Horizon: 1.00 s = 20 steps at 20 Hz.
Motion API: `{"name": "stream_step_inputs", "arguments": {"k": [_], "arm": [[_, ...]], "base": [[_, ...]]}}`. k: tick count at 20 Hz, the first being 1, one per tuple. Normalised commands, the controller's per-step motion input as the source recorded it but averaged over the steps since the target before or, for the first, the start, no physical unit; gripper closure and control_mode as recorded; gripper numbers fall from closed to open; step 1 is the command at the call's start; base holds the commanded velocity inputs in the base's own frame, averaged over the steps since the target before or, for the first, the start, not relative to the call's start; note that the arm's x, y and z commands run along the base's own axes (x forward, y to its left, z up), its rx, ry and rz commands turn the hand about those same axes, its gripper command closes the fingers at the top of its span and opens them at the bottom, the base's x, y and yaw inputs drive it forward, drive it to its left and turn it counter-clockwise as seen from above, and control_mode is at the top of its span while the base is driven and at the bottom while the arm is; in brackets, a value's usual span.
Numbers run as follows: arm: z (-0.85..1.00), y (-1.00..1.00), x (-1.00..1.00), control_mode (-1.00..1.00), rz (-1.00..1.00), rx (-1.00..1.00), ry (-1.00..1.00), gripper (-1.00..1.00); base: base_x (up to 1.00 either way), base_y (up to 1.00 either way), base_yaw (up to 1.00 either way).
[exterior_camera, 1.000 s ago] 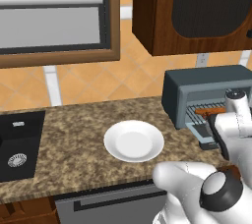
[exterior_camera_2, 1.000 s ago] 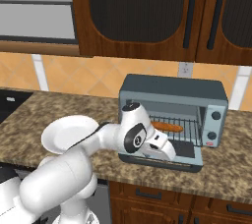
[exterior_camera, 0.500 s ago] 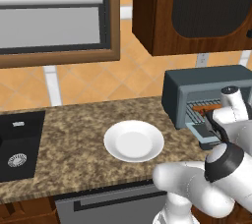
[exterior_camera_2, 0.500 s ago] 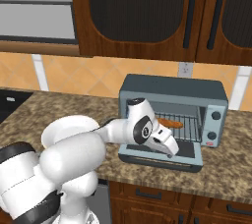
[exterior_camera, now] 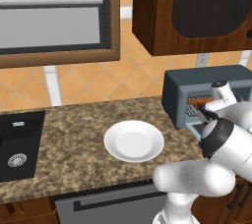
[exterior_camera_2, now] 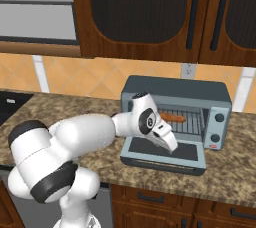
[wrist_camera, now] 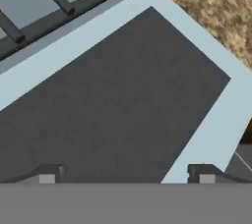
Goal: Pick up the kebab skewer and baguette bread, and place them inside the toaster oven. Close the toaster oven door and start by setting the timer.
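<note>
The toaster oven (exterior_camera_2: pixel 176 91) stands on the counter with the toaster oven door (exterior_camera_2: pixel 162 153) folded down flat. An orange-brown baguette bread (exterior_camera_2: pixel 172 117) lies on the wire rack inside, and an orange-brown bit (exterior_camera: pixel 198 102) shows in the oven mouth. The kebab skewer is hidden. My gripper (exterior_camera_2: pixel 170 143) hangs just above the lowered door, open and holding nothing. In the hand view the gripper (wrist_camera: pixel 125 176) looks straight onto the door's dark glass (wrist_camera: pixel 113 100), with its pale frame (wrist_camera: pixel 216 120) running to the right and rack bars (wrist_camera: pixel 49 2) at the top left.
A white plate (exterior_camera: pixel 134 141) lies on the granite counter (exterior_camera: pixel 74 139) left of the oven, and a black sink (exterior_camera: pixel 17 144) is further left. Two round knobs (exterior_camera_2: pixel 218 118) sit on the oven's right panel. Dark wooden wall cabinets (exterior_camera_2: pixel 150 12) hang above.
The arm has rolled its elbow over, and the hand has drifted slightly up and left above the open door. The jaws stay open.
</note>
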Motion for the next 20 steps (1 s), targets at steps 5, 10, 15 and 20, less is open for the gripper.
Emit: {"name": "stream_step_inputs", "arguments": {"k": [5,10,15,20], "arm": [[-0.01,0.00,0.29,-1.00,-0.15,0.00,0.00,-1.00],[0.00,0.00,0.00,-1.00,-0.11,0.03,0.00,-1.00],[0.07,0.00,-0.17,-1.00,-0.02,0.07,0.00,-1.00],[0.30,0.02,-0.81,-1.00,0.04,0.10,-0.04,-1.00]], "base": [[0.00,0.00,0.00],[0.00,0.00,0.00],[0.00,0.00,0.00],[0.00,0.00,0.00]]}}
